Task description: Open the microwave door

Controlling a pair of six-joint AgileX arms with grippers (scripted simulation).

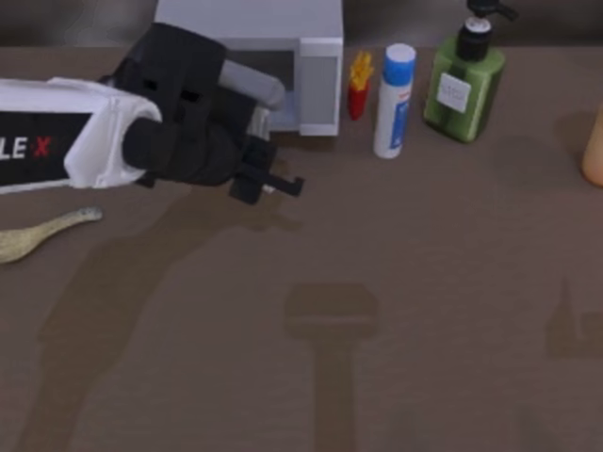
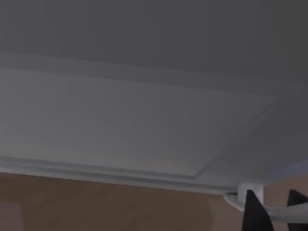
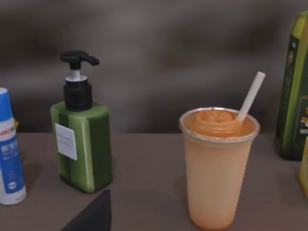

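The white-grey microwave (image 1: 250,21) stands at the table's back, left of centre, its grey control panel (image 1: 320,89) showing on the right. My left arm reaches over its front and hides the microwave door from above. My left gripper (image 1: 276,185) sits a little in front of the microwave. In the left wrist view the microwave door (image 2: 134,125) fills the picture, and its white handle (image 2: 250,191) runs between the two dark fingertips of my left gripper (image 2: 274,208), which is shut on it. My right gripper (image 3: 98,216) shows only as a dark tip, at the bottom left of the right wrist view.
A red fries toy (image 1: 359,85), a blue-white bottle (image 1: 395,101) and a green pump bottle (image 1: 464,83) line up right of the microwave. An orange cup (image 1: 594,141) with a straw (image 3: 251,95) stands at the right edge. A spoon (image 1: 47,235) lies front left.
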